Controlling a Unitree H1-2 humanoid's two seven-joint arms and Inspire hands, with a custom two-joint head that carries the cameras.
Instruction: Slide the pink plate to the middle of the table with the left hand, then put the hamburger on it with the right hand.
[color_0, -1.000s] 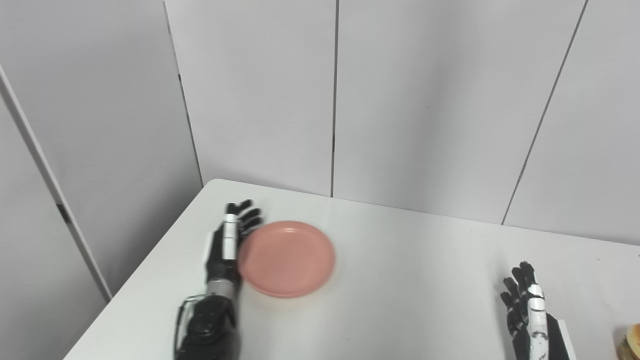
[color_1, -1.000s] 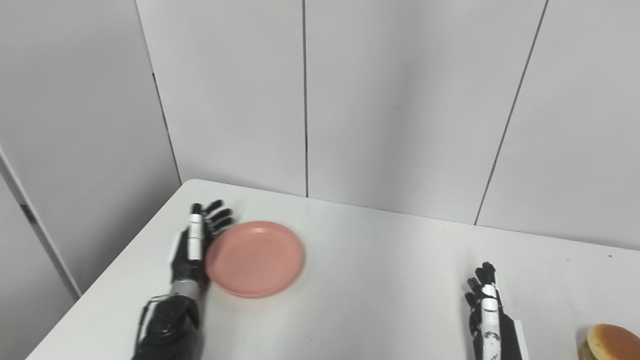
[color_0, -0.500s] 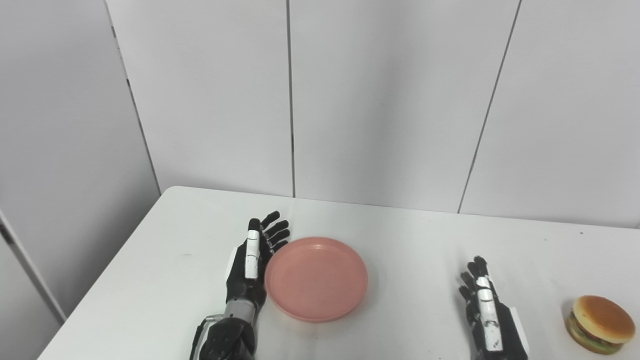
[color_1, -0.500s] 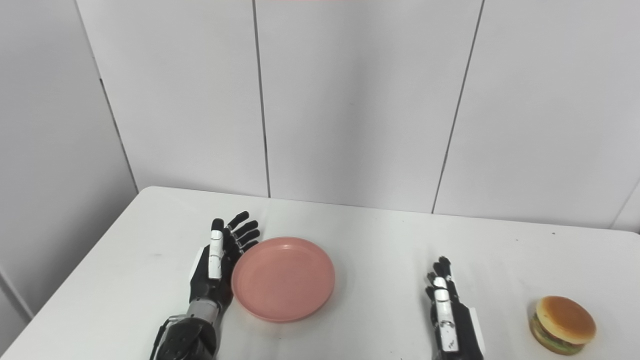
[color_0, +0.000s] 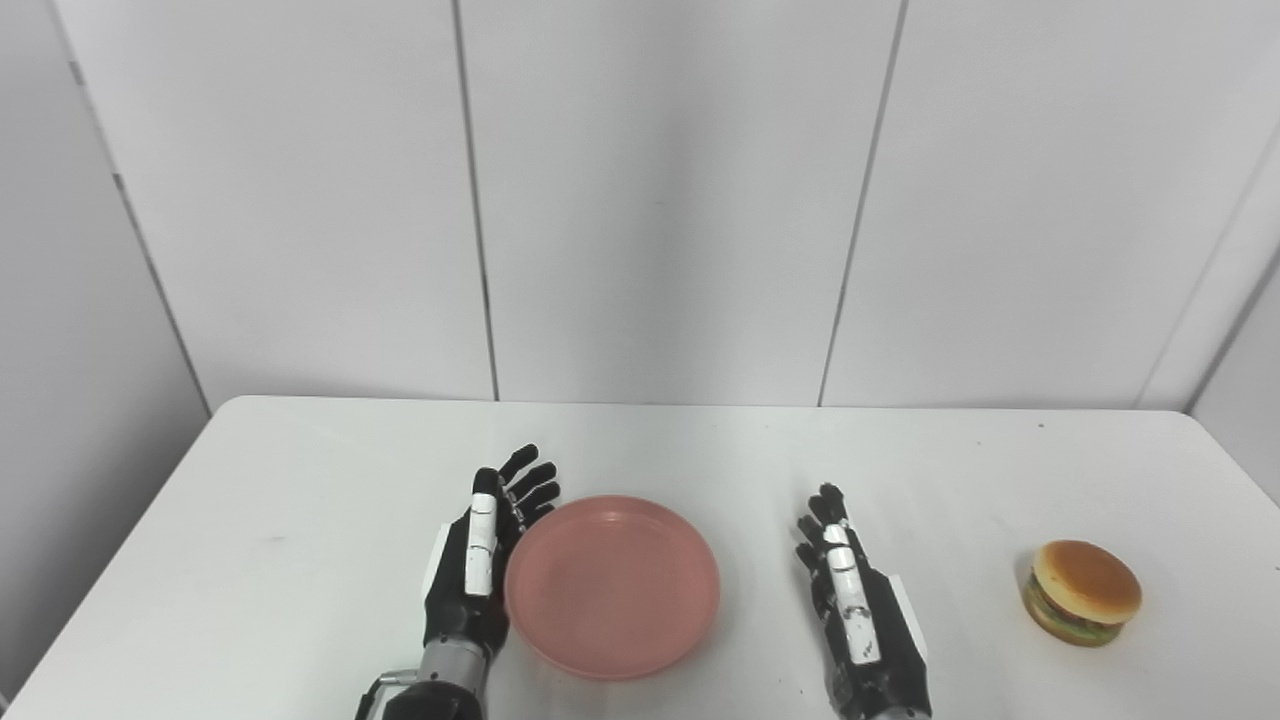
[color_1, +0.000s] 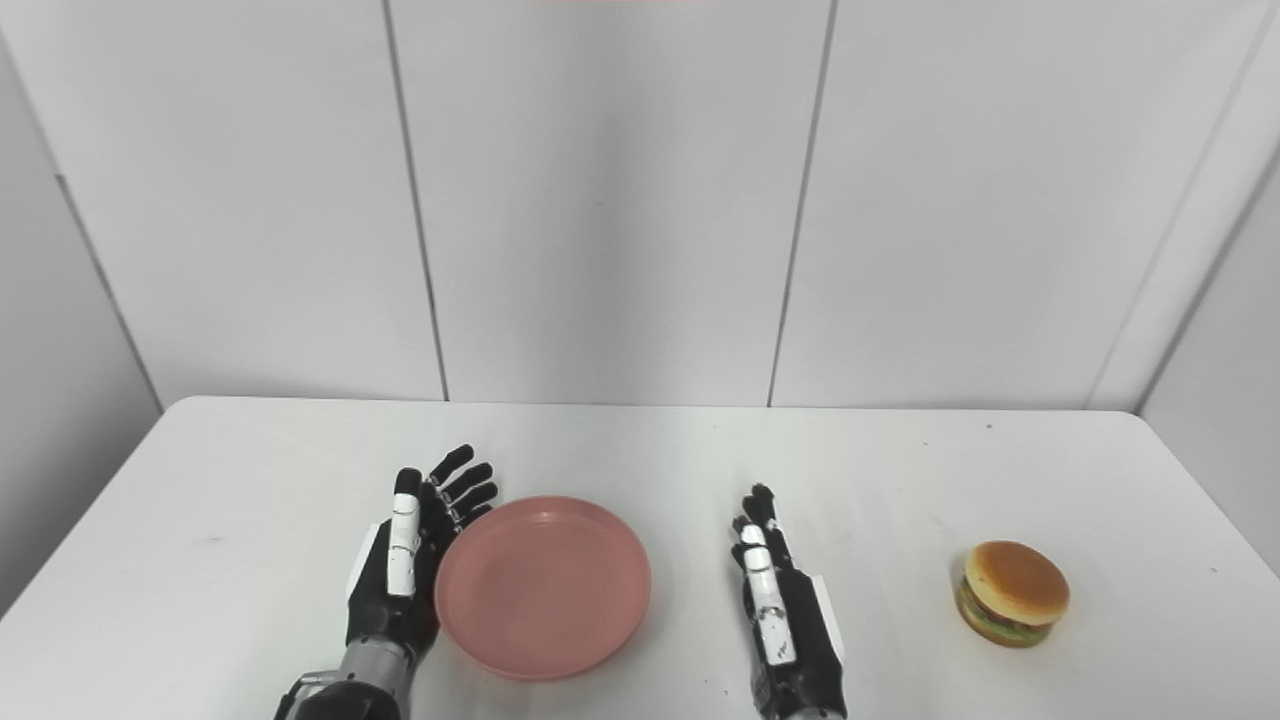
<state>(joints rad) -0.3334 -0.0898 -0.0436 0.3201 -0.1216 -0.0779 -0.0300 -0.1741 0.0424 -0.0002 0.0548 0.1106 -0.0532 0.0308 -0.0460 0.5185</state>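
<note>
The pink plate lies flat on the white table, a little left of the middle. My left hand is open, held on edge with its palm against the plate's left rim. My right hand is open and empty, resting to the right of the plate with a gap between them. The hamburger stands on the table at the right, clear of my right hand. The plate, left hand, right hand and hamburger also show in the right eye view.
White wall panels stand directly behind the table's far edge. The table's right edge runs well to the right of the hamburger.
The camera has swung to the right, bringing the hamburger and the right side of the table into view. My left hand and the plate have slid rightward together on the table.
</note>
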